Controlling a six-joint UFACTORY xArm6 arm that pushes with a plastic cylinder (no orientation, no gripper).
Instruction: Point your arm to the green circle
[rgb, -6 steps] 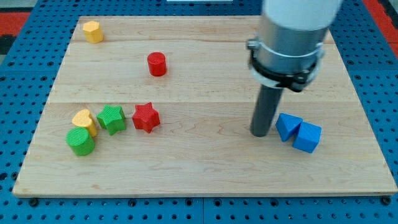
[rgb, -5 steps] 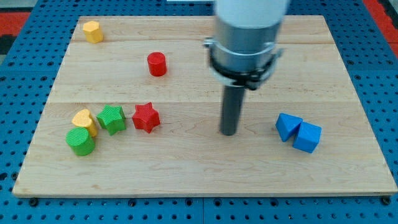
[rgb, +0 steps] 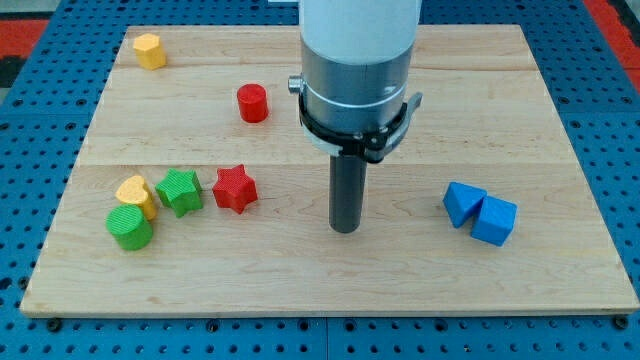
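Note:
The green circle (rgb: 130, 228) lies near the board's lower left, touching a yellow block (rgb: 136, 194) just above it. A green star (rgb: 180, 191) sits to their right, then a red star (rgb: 235, 188). My tip (rgb: 345, 228) rests on the board near the middle, well to the right of the red star and far from the green circle.
A red cylinder (rgb: 252, 103) stands toward the view's top, left of the arm. A yellow block (rgb: 149, 50) sits at the top left corner. Two blue blocks (rgb: 463, 203) (rgb: 494, 220) touch each other at the right. The wooden board (rgb: 560, 300) lies on a blue pegboard.
My tip has slid left across the board, from beside the blue blocks to the middle, and slightly toward the view's bottom. No block has moved.

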